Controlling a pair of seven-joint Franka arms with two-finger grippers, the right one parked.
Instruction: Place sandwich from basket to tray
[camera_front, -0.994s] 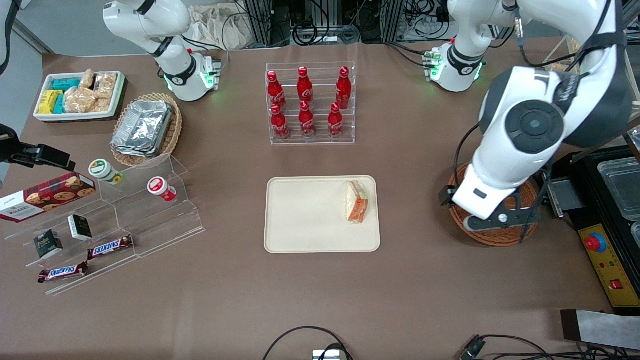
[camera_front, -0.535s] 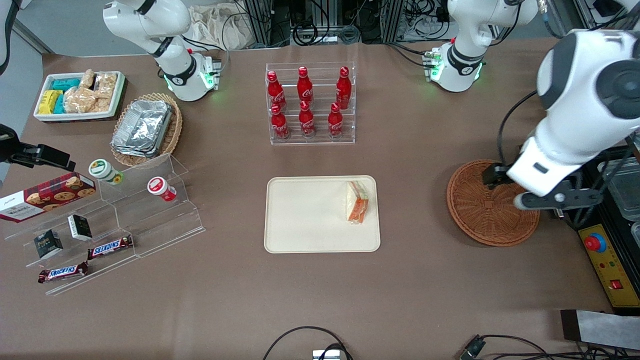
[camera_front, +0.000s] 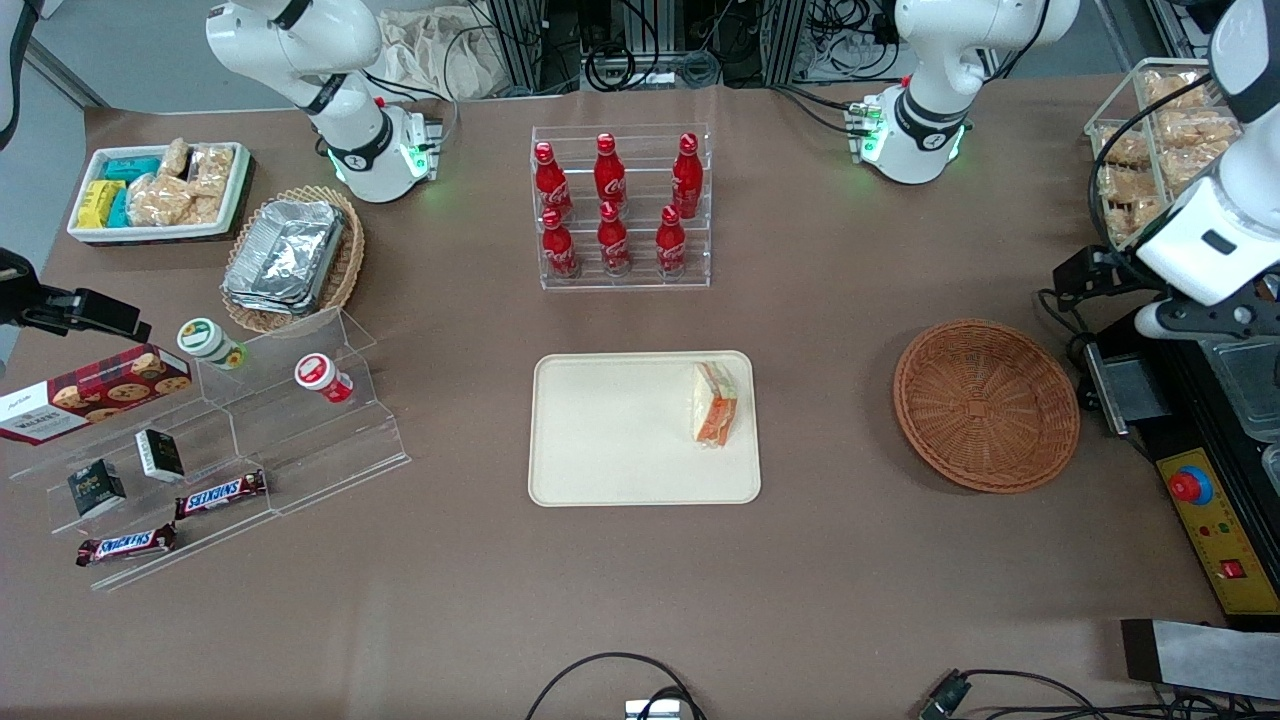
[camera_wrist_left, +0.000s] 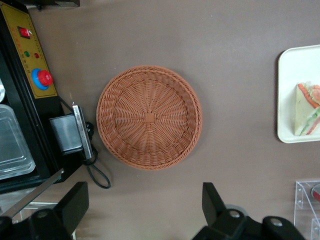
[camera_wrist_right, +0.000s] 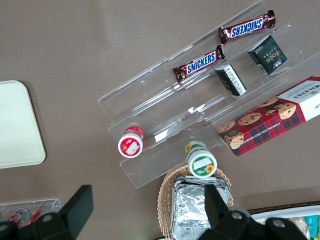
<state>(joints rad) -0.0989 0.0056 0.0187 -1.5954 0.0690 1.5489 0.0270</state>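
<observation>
Gripper (camera_wrist_left: 142, 210): released, fingers spread wide with nothing between them — raised near the working arm's end of the table, beyond the basket's farther side.
Tray (camera_front: 610, 440): cream, mid-table.
Basket (camera_front: 985, 404): holds nothing.
Sandwich (camera_front: 714, 403): on the tray's basket-side edge — long axis toward the front camera.
Writing: "SNICKERS" bars (camera_front: 220, 494), "WALKERS" box (camera_front: 92, 392).

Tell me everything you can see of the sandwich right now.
The sandwich is a triangular wedge of pale bread with orange, red and green filling layers showing along its cut side. It lies on the cream tray, close to the rim at the working arm's end, and touches only the tray. The wicker basket holds nothing. The gripper is open, high above the table beside the basket, well away from the sandwich.
</observation>
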